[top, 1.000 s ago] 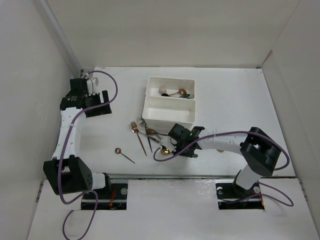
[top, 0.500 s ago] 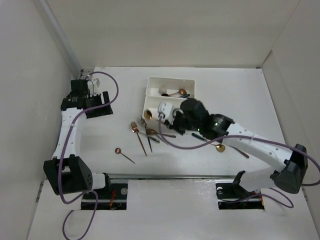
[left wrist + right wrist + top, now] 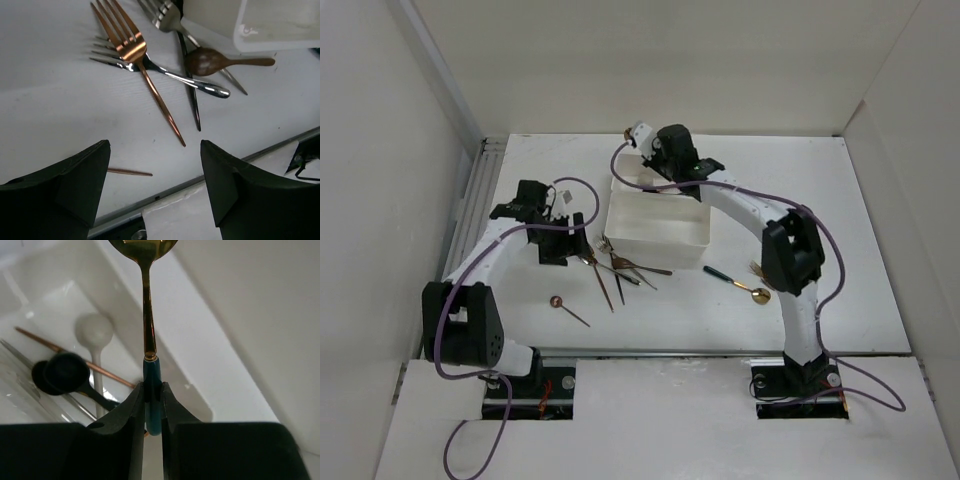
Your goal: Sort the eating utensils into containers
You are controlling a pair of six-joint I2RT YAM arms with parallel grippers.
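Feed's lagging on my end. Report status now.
Right gripper shut on gold spoon, at far tray's far rim. Left gripper open above copper fork. Nothing seen in the way.

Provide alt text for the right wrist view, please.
The right claw pinches the dark teal handle of a gold metal spoon, bowl pointing away, over a white rectangular plastic tray holding a white spoon and a black spoon.

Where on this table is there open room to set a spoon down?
The near tray is bare, as is the table right of the right arm. Crowded: the fork pile between the left gripper and that tray.
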